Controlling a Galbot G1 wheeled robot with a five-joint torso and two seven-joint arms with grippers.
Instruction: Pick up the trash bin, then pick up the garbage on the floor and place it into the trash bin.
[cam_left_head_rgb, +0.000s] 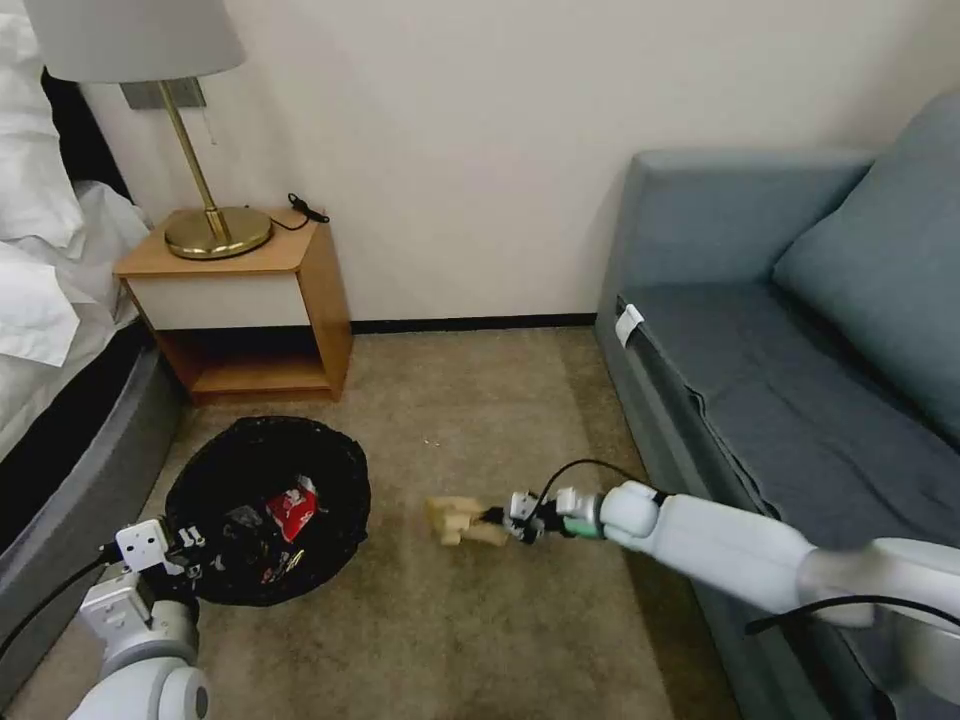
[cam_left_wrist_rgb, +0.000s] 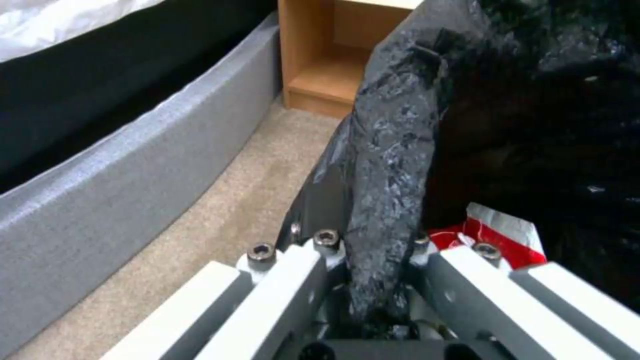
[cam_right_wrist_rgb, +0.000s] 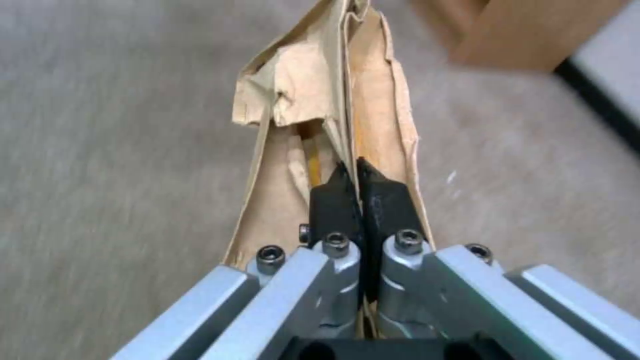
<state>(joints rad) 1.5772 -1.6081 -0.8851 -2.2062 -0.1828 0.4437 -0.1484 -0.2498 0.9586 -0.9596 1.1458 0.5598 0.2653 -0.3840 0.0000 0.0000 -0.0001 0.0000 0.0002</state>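
While the left tool (cam_left_head_rgb: 185, 560) pinches the trash bin (cam_left_head_rgb: 268, 505) rim, the right tool (cam_left_head_rgb: 497, 522), clamped on the paper packet (cam_left_head_rgb: 458, 520), should release only once the bin's mouth lies directly beneath it.

Our left tool (cam_left_head_rgb: 190, 555) is low by our base, fingers pinched closed; right arm reaches fwd, right tool (cam_left_head_rgb: 497, 522) clamped closed.

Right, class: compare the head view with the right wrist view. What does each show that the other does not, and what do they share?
Head view alone: the trash bin with a red snack wrapper inside, the left gripper at its rim, the lamp on the nightstand, the sofa and the bed.

Right wrist view alone: the black fingertips pinched shut on the packet's fold, close up.

Both: the right gripper holding the tan paper packet over the beige carpet.
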